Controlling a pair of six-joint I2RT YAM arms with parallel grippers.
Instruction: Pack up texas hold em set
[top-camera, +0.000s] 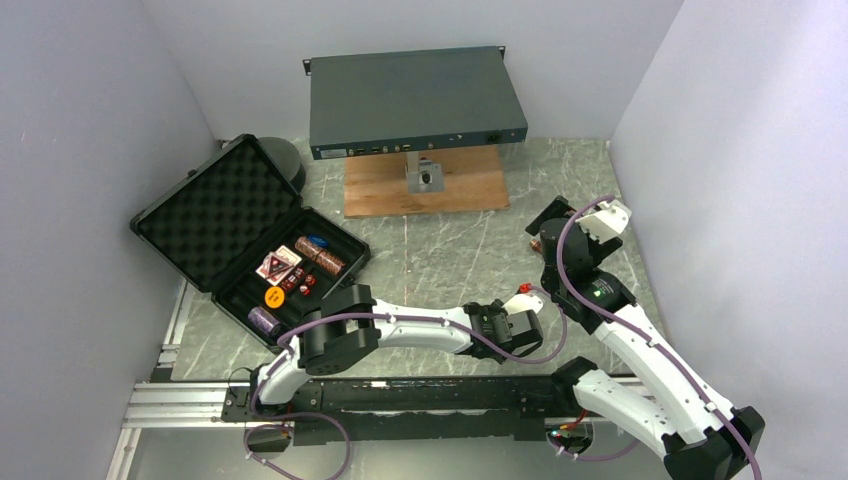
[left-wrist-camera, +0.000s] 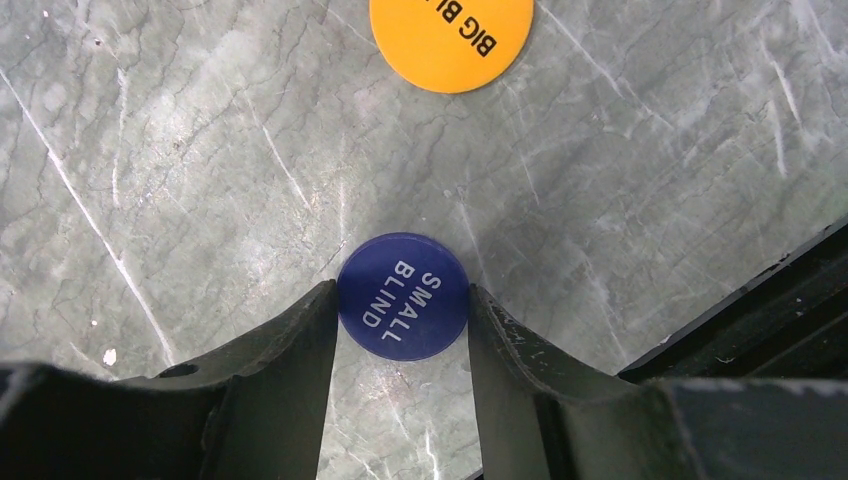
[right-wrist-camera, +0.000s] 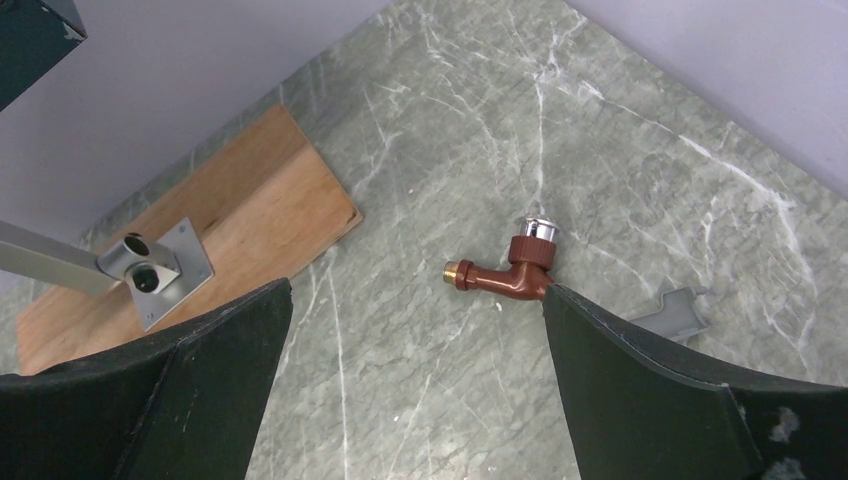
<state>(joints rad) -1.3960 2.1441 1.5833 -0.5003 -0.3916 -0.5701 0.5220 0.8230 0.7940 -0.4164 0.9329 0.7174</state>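
**Top view.** The open case (top-camera: 215, 215) is seen at the left of the table (top-camera: 470, 250), its foam lid laid back. A card deck (top-camera: 278, 265), a brown roll (top-camera: 322, 258), a purple roll (top-camera: 264, 320) and an orange disc (top-camera: 273, 297) are held in its tray. The left arm is stretched across the near edge toward the table's middle, passing close by the case's near corner. The right arm is raised at the right. A grey box (top-camera: 410, 100) is mounted above a wooden board (top-camera: 425, 185) at the back.

**Left wrist view.** The left gripper (left-wrist-camera: 400, 288) is lowered to the table. A blue disc (left-wrist-camera: 403, 296), marked SMALL BLIND, lies flat between the fingers (left-wrist-camera: 300, 370). The jaws are drawn in narrow and are set against the disc's rim on both sides. A second orange disc (left-wrist-camera: 452, 40), marked BIG, lies beyond it on bare table, apart from the gripper.

**Right wrist view.** The right gripper (right-wrist-camera: 415, 290) is held above the table with its jaws wide, and nothing is gripped. A brown elbow fitting (right-wrist-camera: 505, 272) with a silver cap lies below, just beside the right-hand finger.
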